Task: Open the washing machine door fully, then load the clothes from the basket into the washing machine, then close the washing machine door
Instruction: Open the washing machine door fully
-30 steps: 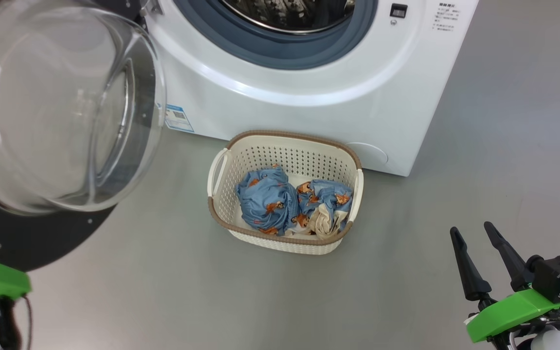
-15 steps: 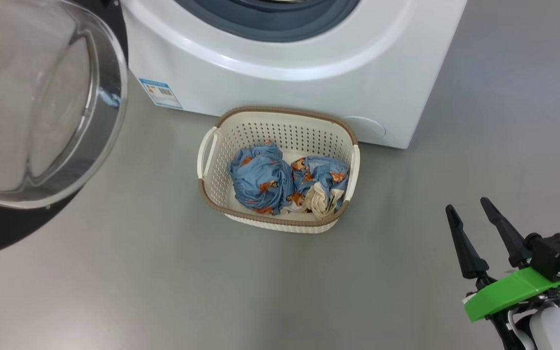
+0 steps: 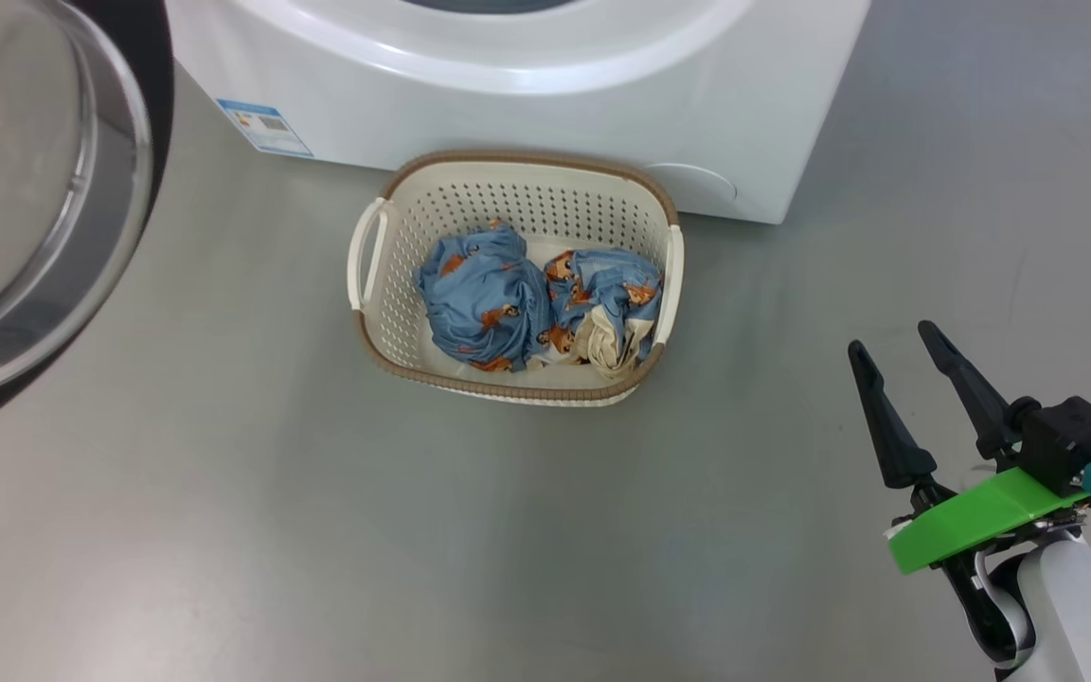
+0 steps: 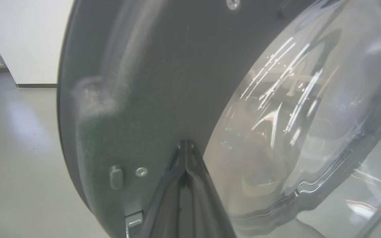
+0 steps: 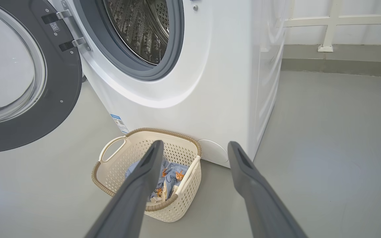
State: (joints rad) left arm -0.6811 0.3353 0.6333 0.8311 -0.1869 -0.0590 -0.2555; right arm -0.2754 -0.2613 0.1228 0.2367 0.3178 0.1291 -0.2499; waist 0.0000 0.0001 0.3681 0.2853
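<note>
Gleaming grey floor (image 3: 318, 530) (soft reflections) | basket (image 3: 527, 204) of clothes (image 3: 474, 303) at 12 o'clock, just before washing machine (image 3: 527, 123) | washing machine door (image 3: 25, 189) open at 10 | right gripper (image 3: 891, 339) at 4, fingers (image 3: 888, 426) spread, empty | left gripper (image 4: 185, 145) clenched, facing door.

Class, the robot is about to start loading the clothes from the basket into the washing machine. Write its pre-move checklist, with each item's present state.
1. Washing machine door swung away from the opening: ok.
2. Drum mouth unobstructed: ok.
3. Clothes lying in the basket before the washing machine: ok.
4. Right gripper open and empty: ok.
5. Left gripper shut, free of the door: cannot tell; tips sit close to its inner face.
</note>
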